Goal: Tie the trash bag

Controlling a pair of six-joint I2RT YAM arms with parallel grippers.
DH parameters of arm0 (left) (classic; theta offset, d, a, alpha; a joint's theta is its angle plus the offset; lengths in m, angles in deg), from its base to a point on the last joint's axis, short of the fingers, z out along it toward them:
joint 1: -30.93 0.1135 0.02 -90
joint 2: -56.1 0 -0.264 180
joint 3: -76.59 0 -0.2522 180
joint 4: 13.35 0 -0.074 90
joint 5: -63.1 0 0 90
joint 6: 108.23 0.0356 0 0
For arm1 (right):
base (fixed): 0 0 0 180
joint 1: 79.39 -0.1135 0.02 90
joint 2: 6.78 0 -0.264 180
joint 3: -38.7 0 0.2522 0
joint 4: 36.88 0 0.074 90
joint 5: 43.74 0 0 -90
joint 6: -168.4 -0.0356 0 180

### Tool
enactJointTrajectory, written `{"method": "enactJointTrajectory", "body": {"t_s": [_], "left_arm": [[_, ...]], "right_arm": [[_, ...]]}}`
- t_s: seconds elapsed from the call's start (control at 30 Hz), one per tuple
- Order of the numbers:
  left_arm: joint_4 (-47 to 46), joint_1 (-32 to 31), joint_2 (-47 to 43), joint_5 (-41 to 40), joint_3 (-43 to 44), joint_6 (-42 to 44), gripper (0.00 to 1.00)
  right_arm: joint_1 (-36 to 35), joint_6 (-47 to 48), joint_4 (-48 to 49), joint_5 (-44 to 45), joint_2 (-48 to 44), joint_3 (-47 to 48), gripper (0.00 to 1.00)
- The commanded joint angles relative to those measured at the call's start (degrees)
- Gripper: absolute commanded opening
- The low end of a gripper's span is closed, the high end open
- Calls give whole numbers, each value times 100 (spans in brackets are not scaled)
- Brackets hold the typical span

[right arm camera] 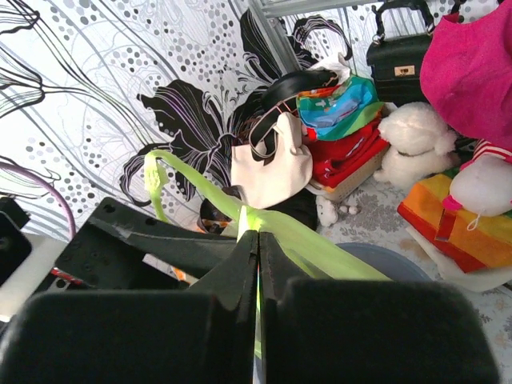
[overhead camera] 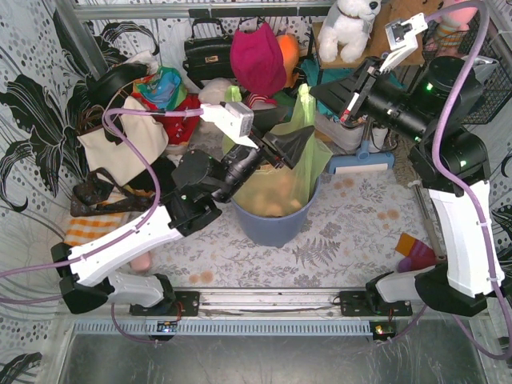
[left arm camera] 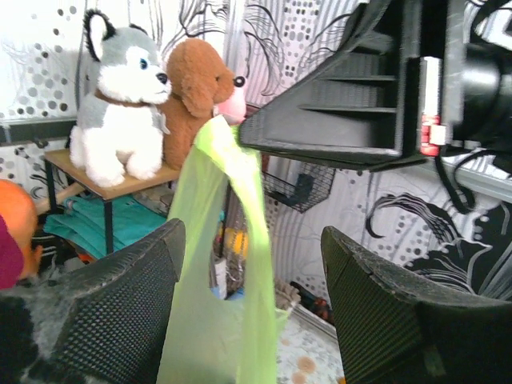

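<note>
— Where did we find the trash bag [overhead camera: 282, 182]?

— Inside the bin [overhead camera: 276, 228]. Its lime-green body stood up past the bin's rim, with tan paper showing through the plastic. One handle strip [left arm camera: 240, 184] rose straight above the bin.

— And the right gripper [right arm camera: 258, 236]?

— We saw it above the bin's far right side. Its jaws were pressed tight together on that handle strip, and the plastic came out right at the seam between them.

— The left gripper [left arm camera: 254, 232]?

— Above the bin's far rim, jaws spread wide, gripping nothing. The same strip hung between its fingers [left arm camera: 120, 296]. We could not tell whether either finger touched the plastic.
</note>
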Motion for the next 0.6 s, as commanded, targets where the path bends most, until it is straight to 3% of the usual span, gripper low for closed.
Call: {"method": "enactJointTrajectory", "body": {"t_s": [0.0, 0.2, 0.57], "left_arm": [[-1022, -26, 188, -436, -47, 705, 78], [-1725, -26, 401, -235, -206, 1338, 80], [-2706, 70, 409, 109, -792, 1726, 79]], "right_arm": [[-24, -129, 460, -195, -227, -50, 0], [-24, -175, 510, -326, -325, -203, 0], [-24, -152, 608, -453, -534, -555, 0]]}}
